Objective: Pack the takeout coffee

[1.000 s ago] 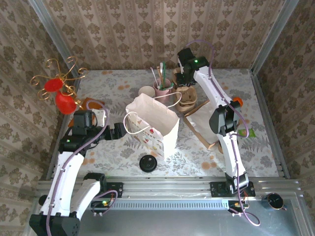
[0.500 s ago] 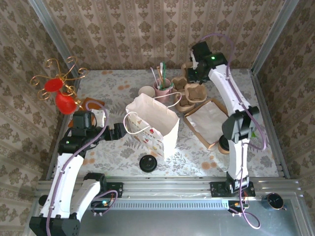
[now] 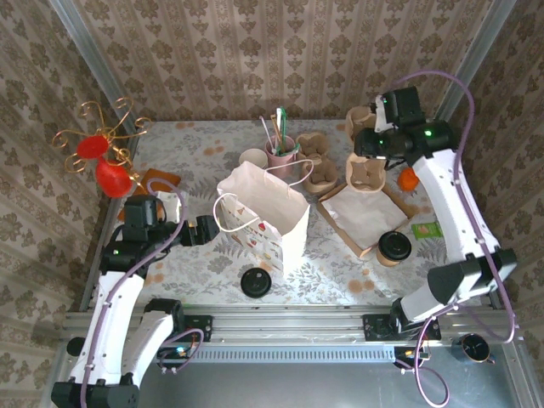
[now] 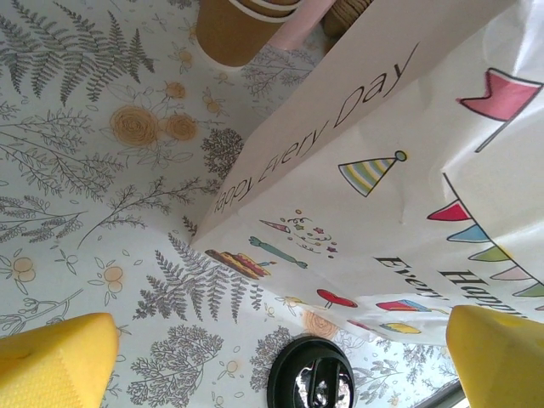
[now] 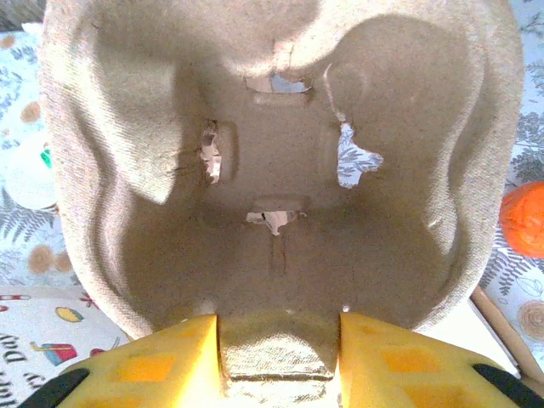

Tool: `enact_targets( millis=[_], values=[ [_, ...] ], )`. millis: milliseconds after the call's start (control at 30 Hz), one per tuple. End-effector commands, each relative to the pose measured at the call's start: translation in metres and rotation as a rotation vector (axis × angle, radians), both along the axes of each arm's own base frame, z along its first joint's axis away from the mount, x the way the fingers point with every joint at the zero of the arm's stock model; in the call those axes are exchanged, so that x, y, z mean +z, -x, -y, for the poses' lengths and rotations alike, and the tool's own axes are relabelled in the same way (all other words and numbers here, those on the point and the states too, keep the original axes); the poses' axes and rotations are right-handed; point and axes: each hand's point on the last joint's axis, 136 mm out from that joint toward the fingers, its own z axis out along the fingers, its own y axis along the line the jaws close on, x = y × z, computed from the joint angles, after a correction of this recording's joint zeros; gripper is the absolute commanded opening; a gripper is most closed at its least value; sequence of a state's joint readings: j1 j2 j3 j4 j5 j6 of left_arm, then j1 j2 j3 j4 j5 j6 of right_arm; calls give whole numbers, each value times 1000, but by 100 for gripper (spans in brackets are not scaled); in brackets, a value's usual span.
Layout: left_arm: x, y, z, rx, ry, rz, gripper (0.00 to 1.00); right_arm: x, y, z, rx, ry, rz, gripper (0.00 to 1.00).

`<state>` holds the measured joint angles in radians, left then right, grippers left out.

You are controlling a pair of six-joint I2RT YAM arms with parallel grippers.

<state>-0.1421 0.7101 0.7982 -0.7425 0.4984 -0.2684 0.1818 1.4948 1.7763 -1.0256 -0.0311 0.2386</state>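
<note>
Takeout coffee (image 3: 394,246) stands upright with its black lid on, on the table well to the right of the white paper bag (image 3: 263,208) and level with the bag's near end. The right gripper (image 5: 279,361) hangs in the air, also right of the bag but farther back, well apart from the cup. Its yellow fingers (image 5: 161,365) are clamped on the rim of a moulded pulp cup carrier (image 3: 367,172), which it holds clear of the table. The left gripper (image 3: 202,229) sits just beside the bag's left face with its jaws spread wide and nothing between them. A loose black lid (image 3: 256,281) lies just in front of the bag.
</note>
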Motion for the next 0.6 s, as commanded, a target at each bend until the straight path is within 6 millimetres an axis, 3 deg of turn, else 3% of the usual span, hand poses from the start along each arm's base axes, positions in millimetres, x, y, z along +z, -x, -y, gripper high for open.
enact_targets(
  millis=[0, 267, 567],
  values=[
    [6, 2, 2, 4, 35, 23, 100, 29, 13, -3, 5, -63, 86, 38],
    [9, 12, 3, 67, 140, -5, 100, 83, 42, -24, 95, -222, 200, 38],
    [1, 32, 3, 148, 259, -74, 100, 138, 62, -85, 358, -534, 261, 38]
  ],
)
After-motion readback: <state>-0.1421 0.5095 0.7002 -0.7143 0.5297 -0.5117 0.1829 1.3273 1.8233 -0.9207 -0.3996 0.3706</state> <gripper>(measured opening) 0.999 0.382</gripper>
